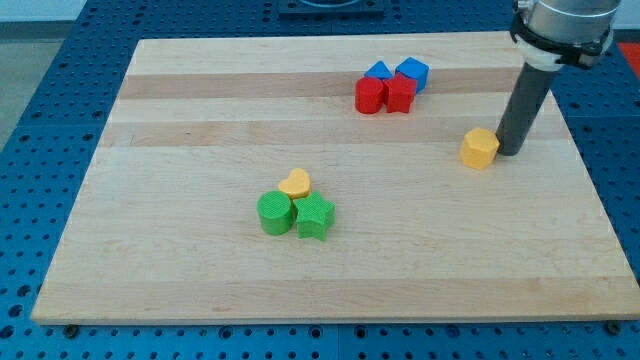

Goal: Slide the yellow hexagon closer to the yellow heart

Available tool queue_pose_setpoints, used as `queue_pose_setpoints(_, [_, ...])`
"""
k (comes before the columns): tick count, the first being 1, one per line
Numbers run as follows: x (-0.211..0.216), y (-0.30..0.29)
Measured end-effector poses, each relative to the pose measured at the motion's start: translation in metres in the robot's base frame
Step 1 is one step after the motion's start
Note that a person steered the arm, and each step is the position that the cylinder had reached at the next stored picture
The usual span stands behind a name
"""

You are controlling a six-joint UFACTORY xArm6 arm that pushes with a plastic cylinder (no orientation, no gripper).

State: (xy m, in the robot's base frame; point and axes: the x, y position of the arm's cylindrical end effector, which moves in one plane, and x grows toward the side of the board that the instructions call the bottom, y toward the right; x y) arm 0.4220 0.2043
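In the camera view, my tip [508,152] stood on the table [180,250] toward the view's right, touching the right side of the yellow hexagon [480,148]. The arm carried no pincer, only the dark rod. The yellow heart [295,182] lay well apart from the hexagon, left of centre and lower in the view, touching a green cylinder [273,213] and a green star [314,216] just below it. Near the view's top sat a tight cluster: a red cylinder [369,96], a red star [400,93], a blue triangular block [378,71] and a blue cube [412,72].
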Motion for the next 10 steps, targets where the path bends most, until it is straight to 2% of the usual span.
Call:
queue_pose_setpoints(7, [0.021,-0.148])
queue_pose_setpoints(10, [0.043,-0.181])
